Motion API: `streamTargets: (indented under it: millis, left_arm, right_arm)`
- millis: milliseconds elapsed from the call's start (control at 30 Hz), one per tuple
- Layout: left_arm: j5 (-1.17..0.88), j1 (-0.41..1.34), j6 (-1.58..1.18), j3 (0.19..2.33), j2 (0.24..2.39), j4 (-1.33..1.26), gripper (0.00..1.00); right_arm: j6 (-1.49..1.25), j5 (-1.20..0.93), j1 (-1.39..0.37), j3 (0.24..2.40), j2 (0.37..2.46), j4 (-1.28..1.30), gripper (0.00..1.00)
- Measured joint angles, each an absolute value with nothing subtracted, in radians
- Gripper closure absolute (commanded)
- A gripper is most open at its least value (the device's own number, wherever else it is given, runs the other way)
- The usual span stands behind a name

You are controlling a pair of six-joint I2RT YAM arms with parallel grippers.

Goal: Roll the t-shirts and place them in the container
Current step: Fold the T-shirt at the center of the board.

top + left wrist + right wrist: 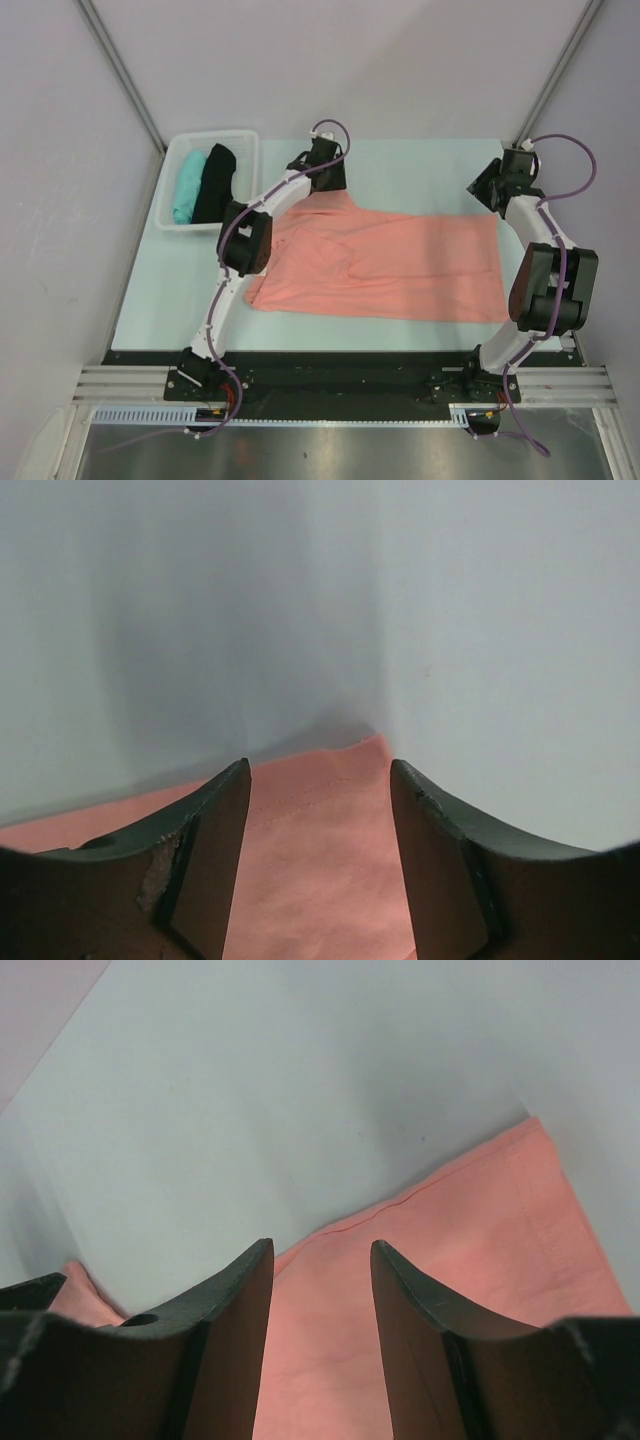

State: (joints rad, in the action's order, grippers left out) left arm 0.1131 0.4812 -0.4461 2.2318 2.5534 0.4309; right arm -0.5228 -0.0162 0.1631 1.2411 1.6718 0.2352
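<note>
The pale worktop (420, 170) fills the middle of the top view, with grey walls behind it and at both sides.

The salmon-pink t-shirt (400, 265) is spread nearly flat at the worktop's centre, its long side running from 9 to 3 o'clock. Its right half is smooth. Its left half carries creases and a folded-over flap.

The left arm (245, 235) rises from its base at 7 o'clock and reaches across the shirt's left edge towards 11 o'clock. The right arm (550, 285) stands at 4 o'clock, just beside the shirt's right edge, and bends back towards 1 o'clock.

A clear tray (246, 140) sits at 10 o'clock, apart from the pink shirt. Two rolled t-shirts lie side by side in it: the teal t-shirt (187, 185) on the 9 o'clock side and the black t-shirt (214, 183) against it on the 3 o'clock side.

The left gripper (328, 188) is over the pink shirt's far-left corner, at 11 o'clock. In its wrist view the gripper (318, 780) has its fingers spread, and pink cloth shows in the gap between them, not pinched.

The right gripper (487, 198) is at the shirt's far-right corner, at 1 o'clock. In its wrist view the gripper (320, 1255) is likewise spread. The shirt's hemmed edge and pink cloth lie below the gap, with nothing clamped.
</note>
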Motion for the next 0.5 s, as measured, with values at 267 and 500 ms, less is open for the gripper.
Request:
streamTargets:
  millis: [267, 500]
  left_arm:
    - [0.11, 0.481, -0.457, 2.295, 2.6, 0.469, 0.66]
    - [0.059, 0.474, -0.482, 2.293, 2.605, 0.463, 0.88]
  right_arm:
    - [-0.523, -0.017, 0.188, 1.241, 1.672, 0.234, 0.52]
    - [-0.524, -0.054, 0.241, 1.241, 1.698, 0.224, 0.51]
